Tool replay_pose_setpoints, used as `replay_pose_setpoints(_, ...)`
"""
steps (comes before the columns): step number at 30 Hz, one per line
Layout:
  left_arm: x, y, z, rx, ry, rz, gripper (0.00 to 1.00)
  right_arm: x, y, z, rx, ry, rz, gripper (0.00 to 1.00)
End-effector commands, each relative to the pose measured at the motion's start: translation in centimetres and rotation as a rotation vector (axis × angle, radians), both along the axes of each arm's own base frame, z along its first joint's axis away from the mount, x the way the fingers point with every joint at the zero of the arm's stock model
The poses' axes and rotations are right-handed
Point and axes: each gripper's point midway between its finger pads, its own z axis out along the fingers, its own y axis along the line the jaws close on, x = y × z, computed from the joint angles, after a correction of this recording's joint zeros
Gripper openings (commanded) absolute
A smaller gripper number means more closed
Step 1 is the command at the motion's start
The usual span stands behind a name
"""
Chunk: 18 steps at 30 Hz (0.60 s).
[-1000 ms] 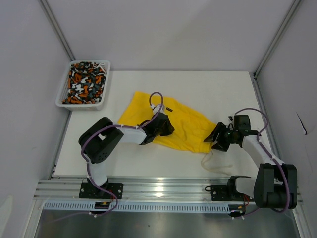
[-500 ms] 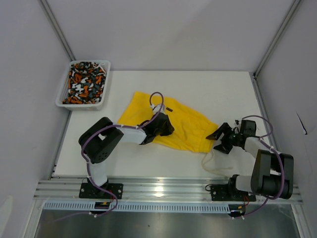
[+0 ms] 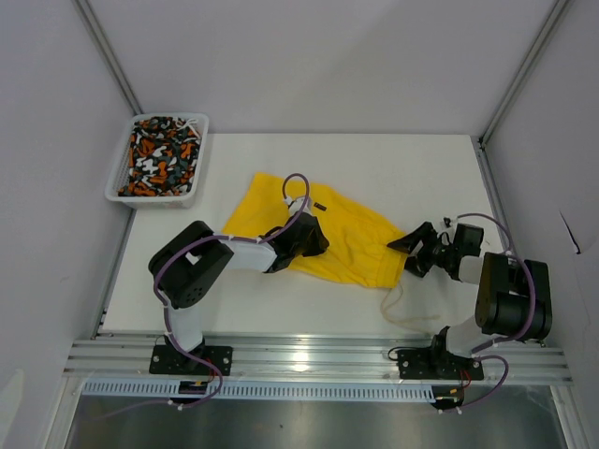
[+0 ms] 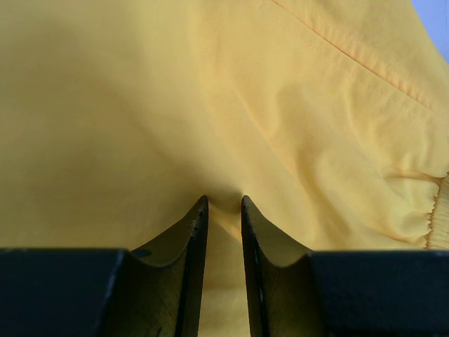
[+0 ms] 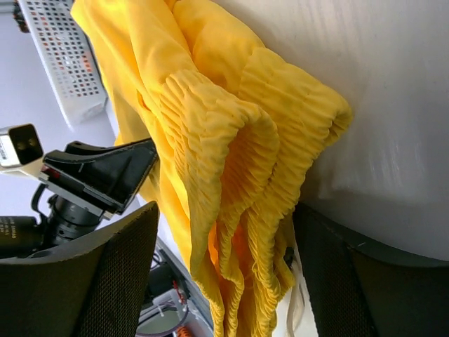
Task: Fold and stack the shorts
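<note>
- Yellow shorts (image 3: pixel 351 238) lie spread on the worktop (image 3: pixel 421 178), about the middle. Their long axis runs on a slant from far-left to near-right.
- The gathered elastic waistband is at the near-right end. A pale drawstring (image 3: pixel 398 309) trails off it toward the near edge.
- Left tool (image 4: pixel 224 203): clenched on the yellow shorts. The wrist view shows the jaws almost together with a raised ridge of cloth pinched between them. It sits near the middle of the cloth.
- Right tool (image 5: pixel 224 210): released, jaws spread wide. It lies low at the waistband end, pointing left along the cloth's long axis. The bunched waistband sits between the jaws, and I cannot tell whether either finger touches it.
- Key relation: the waistband is straight ahead of the right tool and already inside its gap. The right arm is plainly the nearer one to that end, and the left holds further along the cloth.
- Judgement: the next move looks like closing on the waistband, then carrying that end over toward the left grip. A thick bunch may slip or catch only one layer.
- Patterned shorts (image 3: pixel 161 154) are heaped in the white basket (image 3: pixel 155 198) at the far-left corner, not yet folded.
</note>
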Motion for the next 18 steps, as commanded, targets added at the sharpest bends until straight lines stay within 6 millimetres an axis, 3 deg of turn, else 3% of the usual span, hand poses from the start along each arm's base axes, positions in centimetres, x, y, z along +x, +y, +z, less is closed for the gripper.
replay_pose_setpoints(1, 1.2, -0.8, 2.6, -0.023, -0.067, -0.004, 0.28, 0.4, -0.3, -1.2, -0.007, -0.012, -0.032, 0.78)
replay_pose_setpoints(7, 1.1, -0.8, 2.5, -0.023, -0.065, -0.007, 0.28, 0.9, 0.3, -0.9, -0.013, -0.025, -0.013, 0.63)
replay_pose_setpoints(10, 1.1, -0.8, 2.5, -0.022, -0.066, -0.006, 0.28, 1.1, 0.6, -0.7, -0.017, -0.026, -0.003, 0.45)
replay_pose_setpoints(11, 1.1, -0.8, 2.5, -0.023, -0.065, -0.007, 0.28, 1.4, 0.6, -0.5, -0.021, -0.031, -0.003, 0.34)
replay_pose_setpoints(13, 1.1, -0.8, 2.4, -0.024, -0.066, -0.009, 0.28, 1.4, 0.5, -0.4, -0.025, -0.021, 0.005, 0.24)
replay_pose_setpoints(15, 0.9, -0.9, 2.4, -0.032, -0.063, -0.013, 0.28, 2.1, 0.2, 0.3, -0.045, -0.034, 0.004, 0.01)
replay_pose_setpoints(17, 0.6, -0.9, 2.1, -0.037, -0.057, -0.016, 0.28, 1.5, -0.2, 0.0, -0.099, 0.019, 0.024, 0.0)
replay_pose_setpoints(18, 0.5, -1.1, 2.3, -0.047, -0.062, -0.015, 0.28, 2.7, -1.0, 0.7, -0.16, 0.019, 0.021, 0.0)
